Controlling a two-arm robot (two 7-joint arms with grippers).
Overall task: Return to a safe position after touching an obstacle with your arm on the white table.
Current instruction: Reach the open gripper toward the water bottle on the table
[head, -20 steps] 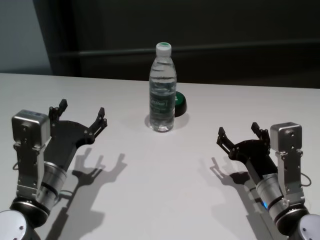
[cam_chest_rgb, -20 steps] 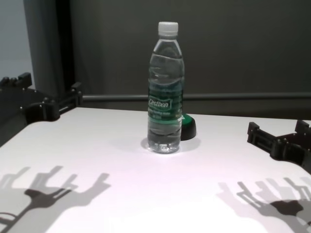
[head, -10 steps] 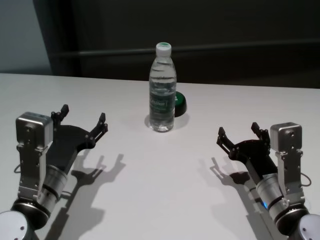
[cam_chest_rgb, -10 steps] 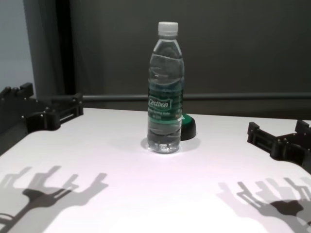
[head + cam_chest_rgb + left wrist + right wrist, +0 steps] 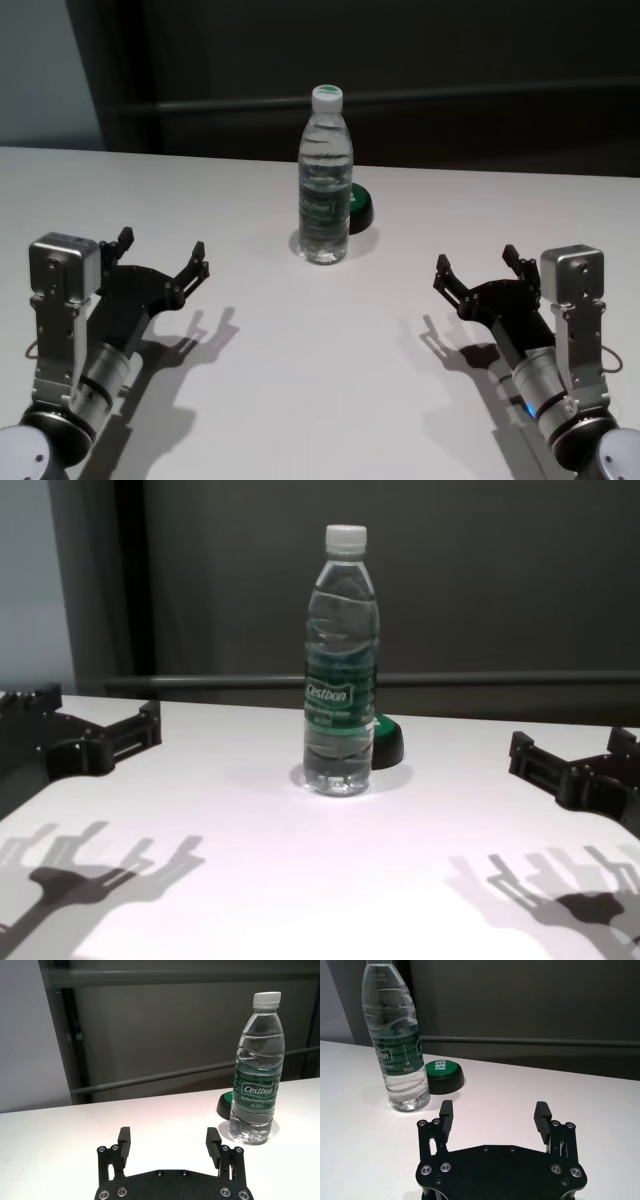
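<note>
Bottle (image 5: pixel 325 190) upright on white table (image 5: pixel 320 400), cap up.

In the head view the bottle (image 5: pixel 325 180) stands upright on the white table (image 5: pixel 330 360), at upper centre of the frame. A puck (image 5: pixel 359 207) sits just behind it, to its right, close against its base. The left gripper (image 5: pixel 160 254) occupies the lower left, the right gripper (image 5: pixel 478 268) the lower right, both above the tabletop, well apart from the bottle, fingers spread and holding nothing.
</note>
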